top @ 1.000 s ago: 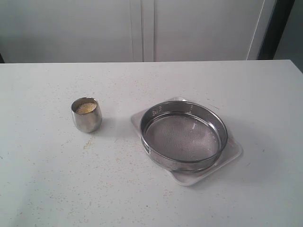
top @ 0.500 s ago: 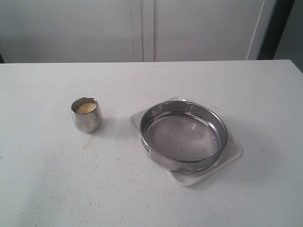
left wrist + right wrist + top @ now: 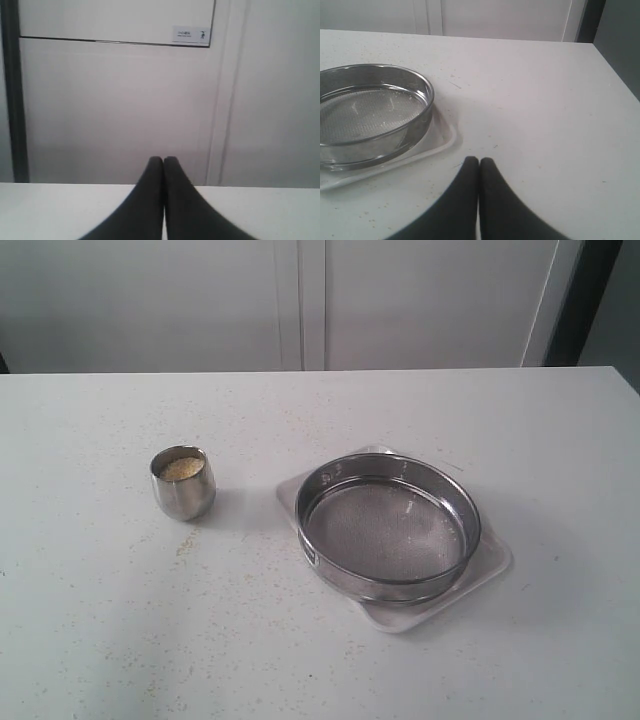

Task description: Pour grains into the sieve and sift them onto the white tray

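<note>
A small steel cup stands on the table's left part, holding yellow-beige grains. The wide round sieve sits on the white tray at centre right, its mesh almost bare. Neither arm shows in the exterior view. In the left wrist view my left gripper is shut with nothing in it, pointing at a pale wall over the table edge. In the right wrist view my right gripper is shut and empty, a short way from the tray and sieve.
Fine stray granules speckle the white table near the cup. Pale cabinet doors stand behind the table's far edge. The table's right edge shows in the right wrist view.
</note>
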{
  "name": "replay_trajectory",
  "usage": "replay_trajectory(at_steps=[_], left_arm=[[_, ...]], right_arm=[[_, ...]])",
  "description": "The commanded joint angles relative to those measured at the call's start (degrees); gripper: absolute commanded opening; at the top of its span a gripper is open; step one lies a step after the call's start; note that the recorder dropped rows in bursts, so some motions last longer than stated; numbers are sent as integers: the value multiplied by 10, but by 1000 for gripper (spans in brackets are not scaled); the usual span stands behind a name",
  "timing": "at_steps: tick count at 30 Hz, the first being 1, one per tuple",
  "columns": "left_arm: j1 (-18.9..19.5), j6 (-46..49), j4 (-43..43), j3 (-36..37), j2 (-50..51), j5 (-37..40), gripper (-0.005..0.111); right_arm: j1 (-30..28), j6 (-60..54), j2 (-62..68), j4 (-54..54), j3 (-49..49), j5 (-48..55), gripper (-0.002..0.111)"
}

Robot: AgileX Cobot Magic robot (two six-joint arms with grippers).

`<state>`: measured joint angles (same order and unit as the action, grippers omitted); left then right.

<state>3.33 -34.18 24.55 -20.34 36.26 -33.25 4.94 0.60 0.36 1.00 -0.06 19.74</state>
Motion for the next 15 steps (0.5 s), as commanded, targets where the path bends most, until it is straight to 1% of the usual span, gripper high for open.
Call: replay_trajectory(at_steps=[1,3,9,15], left_arm=[[0,-67,78,-31,92,-94,0],[0,-75,92,-38,122,-107,0],[0,-75,106,-44,194,-185,0],[0,-71,169,-44,254,-261,0]], right_arm=[[-3,3,-4,-1,1,-1,0],[-3,3,-4,-1,1,-1,0],[-3,3,-4,-1,1,-1,0],[-3,3,-4,-1,1,-1,0]])
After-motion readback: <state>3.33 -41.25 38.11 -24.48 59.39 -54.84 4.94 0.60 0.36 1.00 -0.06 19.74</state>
